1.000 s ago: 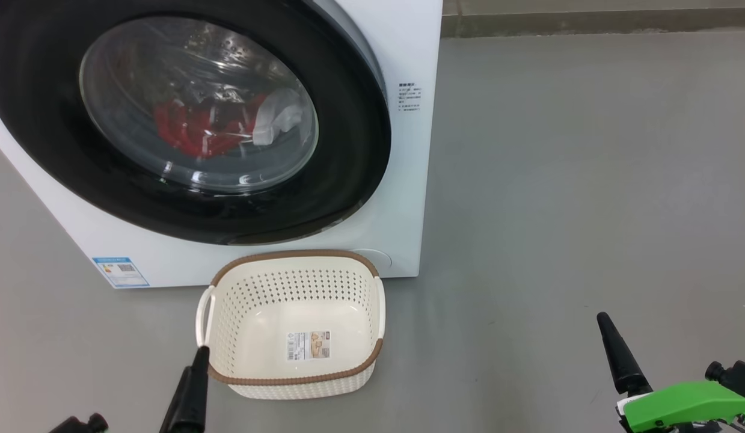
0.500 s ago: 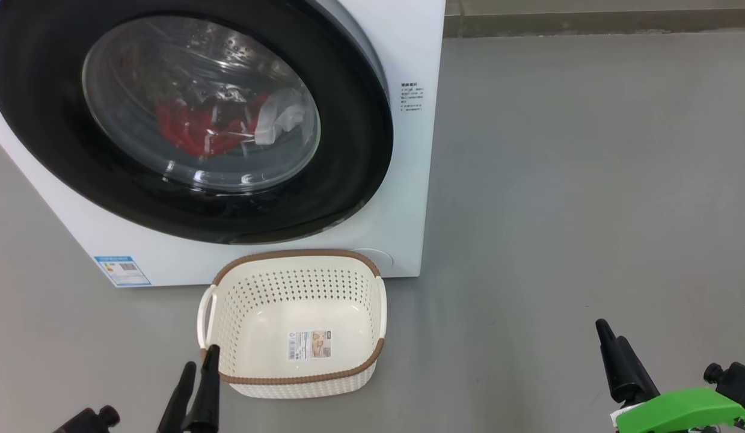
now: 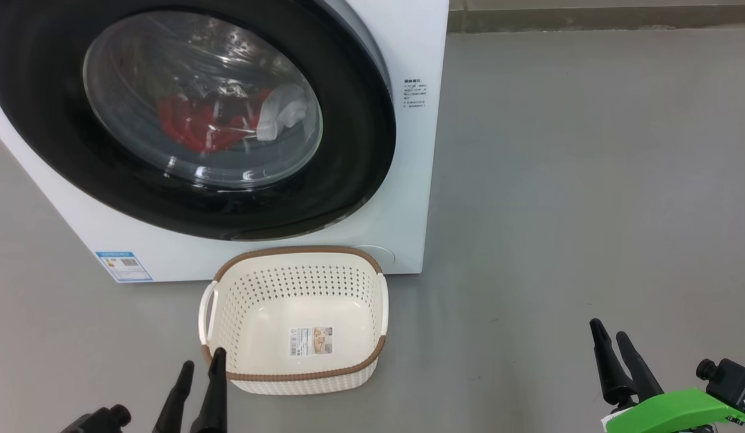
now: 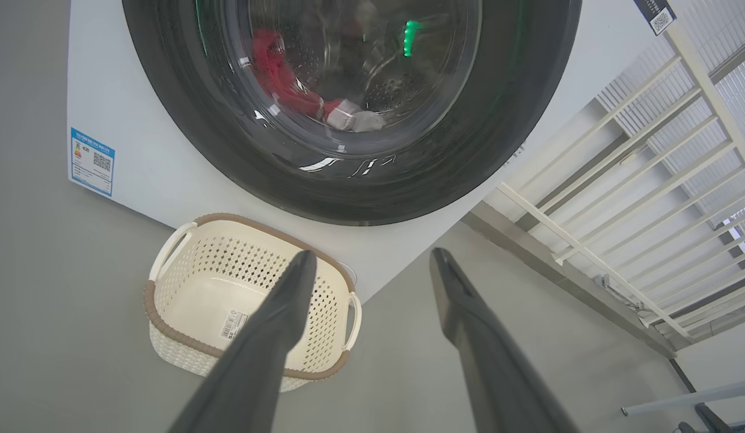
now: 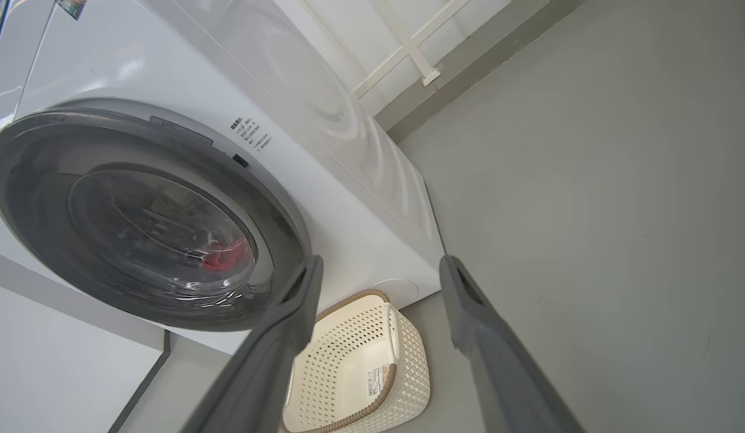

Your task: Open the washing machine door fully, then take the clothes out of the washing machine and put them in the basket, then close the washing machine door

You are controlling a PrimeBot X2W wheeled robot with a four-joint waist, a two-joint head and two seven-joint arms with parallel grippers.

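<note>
A white washer stands far left on a grey floor. Its round black door covers the opening, shut or nearly so; whether it is latched cannot be told. Through the glass the clothes, red with 1 white piece, lie inside. The basket sits empty on the floor, just in front of the washer's near right corner.

Over the last second the camera has drifted a little, so the washer sits slightly further right in the head view. The washer, clothes and basket themselves have not moved. The 2 grippers have.
- The left gripper, near left by the basket's near left corner, has turned so both dark fingers show where 1 showed before.
- The right gripper, near right and well apart from everything, has turned slightly and also shows both fingers now.

Both are spread wide and hold nothing.

The task looks unstarted. The arms seem to be only settling into position. The door comes first, and neither gripper is near it.
</note>
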